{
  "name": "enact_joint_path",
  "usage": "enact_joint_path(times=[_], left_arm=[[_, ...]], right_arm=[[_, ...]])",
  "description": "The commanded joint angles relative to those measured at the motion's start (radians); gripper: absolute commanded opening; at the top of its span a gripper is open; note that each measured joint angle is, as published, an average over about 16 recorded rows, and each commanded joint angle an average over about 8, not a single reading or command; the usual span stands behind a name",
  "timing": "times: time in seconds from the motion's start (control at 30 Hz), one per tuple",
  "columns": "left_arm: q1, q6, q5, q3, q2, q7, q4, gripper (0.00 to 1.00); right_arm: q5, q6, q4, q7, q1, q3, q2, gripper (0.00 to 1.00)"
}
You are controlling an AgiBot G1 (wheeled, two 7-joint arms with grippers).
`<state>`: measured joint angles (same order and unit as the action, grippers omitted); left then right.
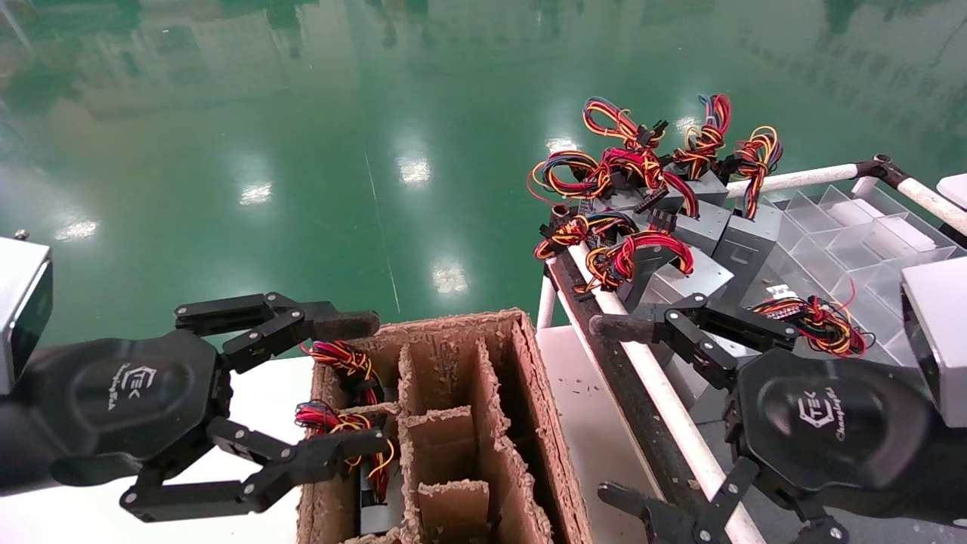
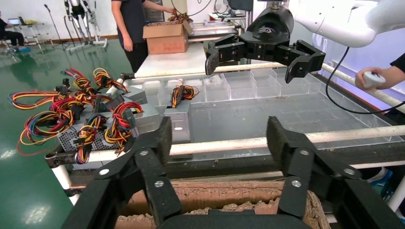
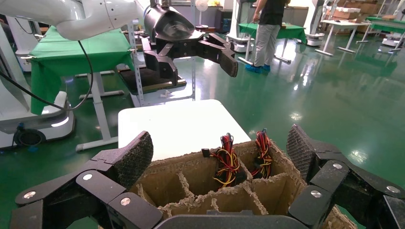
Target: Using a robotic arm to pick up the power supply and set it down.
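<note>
While both grippers are hanging empty, the right wide open and the left partly open, the right gripper (image 1: 627, 412) is waiting to reach for a power supply (image 1: 691, 276) lying at its one o'clock, with the left gripper (image 1: 355, 393) idling over the cardboard box (image 1: 555, 461).

Glossy white arm (image 3: 71, 16), black logo-marked tools.

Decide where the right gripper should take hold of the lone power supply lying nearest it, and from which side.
Grip the grey metal body of the power supply, from above, jaws across its flat sides. The right gripper is open. Its wire bundle looks loose and floppy, so probably a poor hold.
</note>
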<state>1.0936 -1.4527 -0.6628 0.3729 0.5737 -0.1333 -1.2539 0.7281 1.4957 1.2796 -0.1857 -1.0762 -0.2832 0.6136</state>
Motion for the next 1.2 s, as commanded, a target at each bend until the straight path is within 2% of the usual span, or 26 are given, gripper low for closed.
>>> enact_joint_path(times=[0.03,1.0,1.2], left_arm=[[0.000,0.000,0.000,0.000,0.000,0.000,0.000,0.00],[0.000,0.000,0.000,0.000,0.000,0.000,0.000,0.01],[0.000,0.000,0.000,0.000,0.000,0.000,0.000,0.76]], right_arm=[[0.000,0.000,0.000,0.000,0.000,0.000,0.000,1.00],[0.000,0.000,0.000,0.000,0.000,0.000,0.000,1.00],[0.000,0.000,0.001,0.000,0.000,0.000,0.000,1.00]])
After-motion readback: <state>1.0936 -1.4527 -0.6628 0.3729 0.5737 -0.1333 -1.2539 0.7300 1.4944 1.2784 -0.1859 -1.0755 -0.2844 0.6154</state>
